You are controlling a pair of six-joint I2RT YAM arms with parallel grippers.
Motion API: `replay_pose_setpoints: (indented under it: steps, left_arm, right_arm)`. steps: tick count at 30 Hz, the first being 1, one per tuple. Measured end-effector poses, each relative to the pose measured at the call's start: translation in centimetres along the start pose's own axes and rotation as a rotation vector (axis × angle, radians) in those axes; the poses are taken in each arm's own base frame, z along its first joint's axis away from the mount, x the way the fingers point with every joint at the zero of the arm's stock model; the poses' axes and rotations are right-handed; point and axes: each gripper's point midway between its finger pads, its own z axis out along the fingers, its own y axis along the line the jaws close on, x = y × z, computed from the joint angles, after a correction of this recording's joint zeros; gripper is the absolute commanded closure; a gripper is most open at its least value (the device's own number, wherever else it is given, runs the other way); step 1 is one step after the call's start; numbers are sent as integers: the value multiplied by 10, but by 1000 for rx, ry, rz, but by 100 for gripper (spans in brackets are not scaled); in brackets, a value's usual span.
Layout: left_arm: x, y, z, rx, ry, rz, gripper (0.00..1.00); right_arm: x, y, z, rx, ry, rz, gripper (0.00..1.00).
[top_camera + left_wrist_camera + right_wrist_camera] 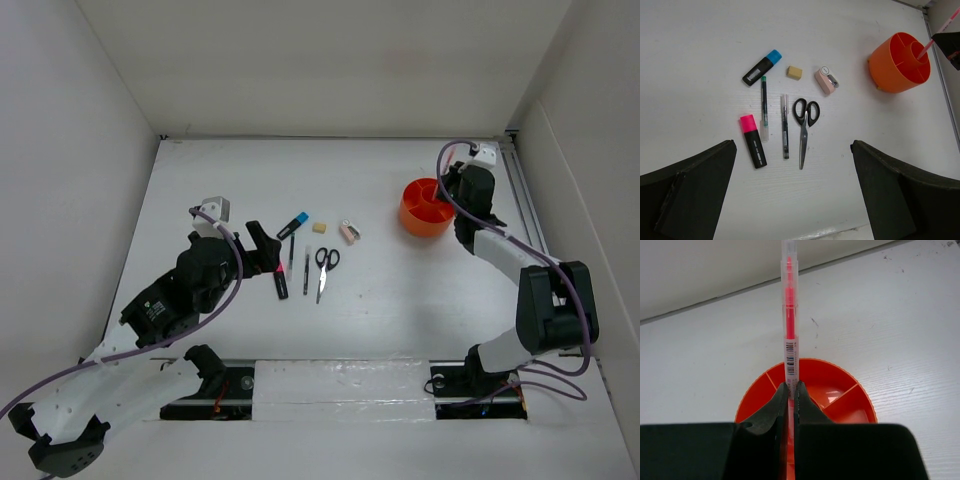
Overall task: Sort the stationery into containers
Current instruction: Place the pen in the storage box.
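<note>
My right gripper (791, 387) is shut on a pink pen (789, 315) and holds it upright over the round orange tub (840, 380) with inner dividers. The left wrist view shows that tub (900, 62) far right with the pen (932, 35) above it. On the table lie a pink-and-black highlighter (753, 140), a blue-capped black marker (762, 68), two thin dark pens (763, 107) (784, 126), black-handled scissors (805, 125), a cream eraser (794, 72) and a pinkish-beige piece (826, 80). My left gripper (792, 145) hangs open above the highlighter's near side, holding nothing.
White walls enclose the table (400, 300) on three sides. The tub (425, 207) stands at the back right, close to the right wall. The loose items cluster around the scissors (325, 268) in the middle left.
</note>
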Motion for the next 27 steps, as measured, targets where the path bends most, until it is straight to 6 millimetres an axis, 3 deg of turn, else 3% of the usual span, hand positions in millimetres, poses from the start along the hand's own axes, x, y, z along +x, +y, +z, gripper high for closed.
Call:
replay_pose_setpoints:
  steps: [8, 16, 21, 27]
  left_arm:
    - [0, 0, 0, 0, 0, 0, 0]
    - [0, 0, 0, 0, 0, 0, 0]
    - [0, 0, 0, 0, 0, 0, 0]
    - [0, 0, 0, 0, 0, 0, 0]
  right_arm:
    - [2, -2, 1, 32, 27, -18, 100]
    - [34, 1, 8, 74, 117, -67, 100]
    - [37, 1, 7, 90, 128, -75, 100]
    - [36, -2, 7, 104, 124, -75, 87]
